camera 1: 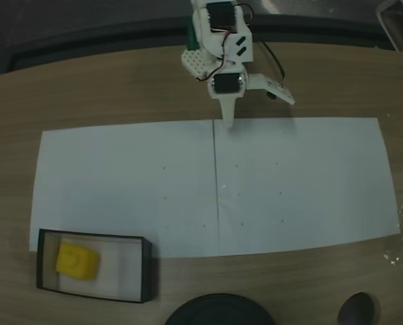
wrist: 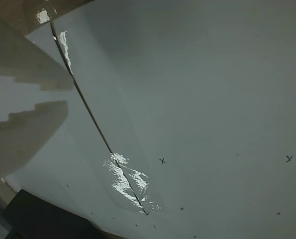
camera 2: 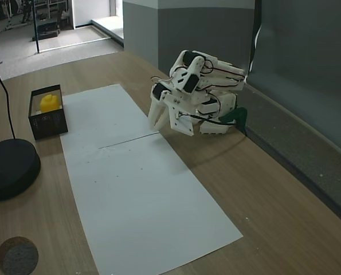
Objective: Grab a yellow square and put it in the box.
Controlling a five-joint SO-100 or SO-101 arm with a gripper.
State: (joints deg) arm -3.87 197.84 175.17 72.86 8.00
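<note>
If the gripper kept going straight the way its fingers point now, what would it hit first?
Probably the white paper: the gripper points down at its near edge by the seam. The box with the yellow square is far off that line.

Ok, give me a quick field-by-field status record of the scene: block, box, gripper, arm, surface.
yellow square: lying inside the box, toward its left end in a fixed view
box: on the wooden table off one end of the white paper, upright, black walls
gripper: open, empty, tips at the paper's edge near the arm's base
arm: folded low, far from the box
white paper: two sheets joined by a seam, small marks on them
dark round base: on the table beside the box
task state: block appears already placed
</note>
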